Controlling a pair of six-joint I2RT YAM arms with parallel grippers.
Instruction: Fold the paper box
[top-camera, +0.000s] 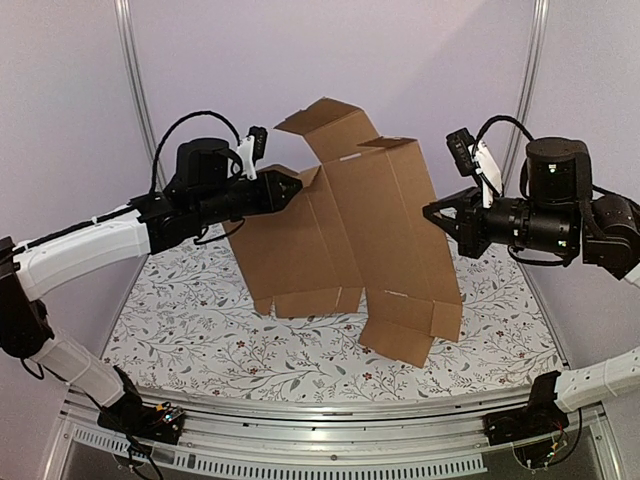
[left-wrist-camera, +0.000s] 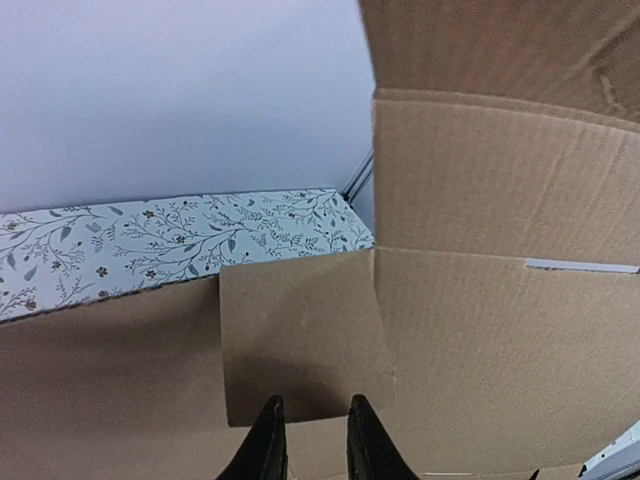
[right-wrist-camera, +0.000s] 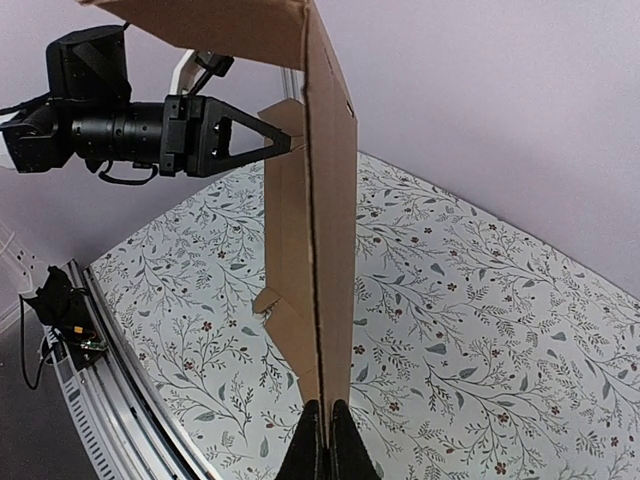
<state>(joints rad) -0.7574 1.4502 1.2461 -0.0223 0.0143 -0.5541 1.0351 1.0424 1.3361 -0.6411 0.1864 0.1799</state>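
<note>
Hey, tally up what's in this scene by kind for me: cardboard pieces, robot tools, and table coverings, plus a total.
Paper box, brown cardboard: 1
Robot tools: 2, the left tool and the right tool
Floral table cover: 1
Total: 4

Both arms reach inward; left hand (top-camera: 295, 188) slightly parted, right hand (top-camera: 430, 213) pinched closed.
</note>
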